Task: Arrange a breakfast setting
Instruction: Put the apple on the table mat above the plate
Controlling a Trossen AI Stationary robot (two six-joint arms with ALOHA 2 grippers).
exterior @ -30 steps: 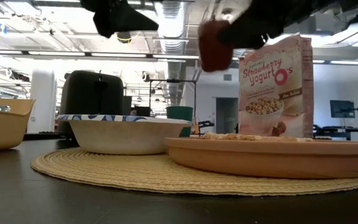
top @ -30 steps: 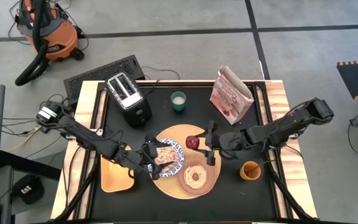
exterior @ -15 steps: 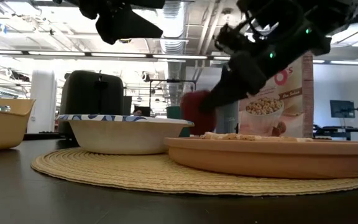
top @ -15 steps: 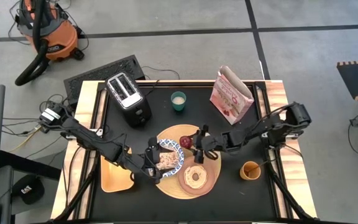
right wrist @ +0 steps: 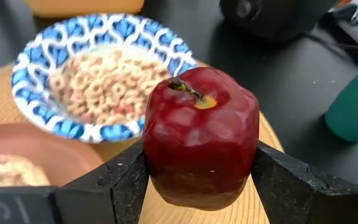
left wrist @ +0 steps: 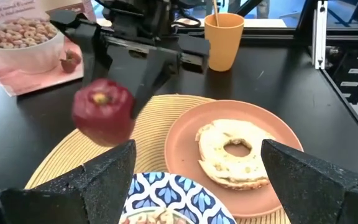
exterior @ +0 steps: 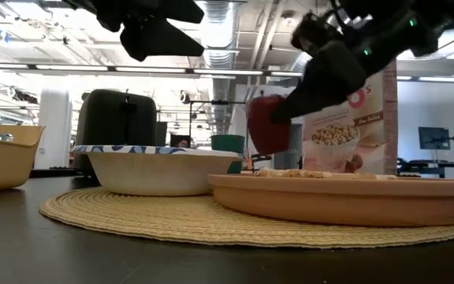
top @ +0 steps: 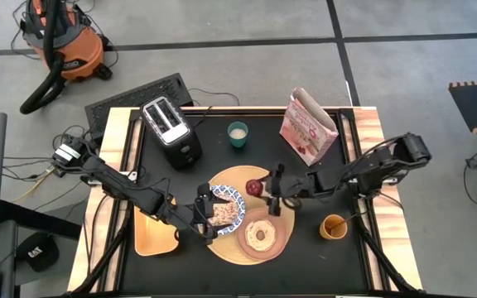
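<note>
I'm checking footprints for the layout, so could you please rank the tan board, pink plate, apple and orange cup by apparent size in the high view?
1. tan board
2. pink plate
3. orange cup
4. apple, held by the right gripper; it looks smaller than the cup, but not by much.

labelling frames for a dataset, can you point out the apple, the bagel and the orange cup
apple (right wrist: 201, 137), right wrist view, on its red front face, between the right gripper's fingers.
bagel (left wrist: 232, 152), left wrist view, on the ring beside its hole.
orange cup (top: 333, 226), high view, on its open top.
</note>
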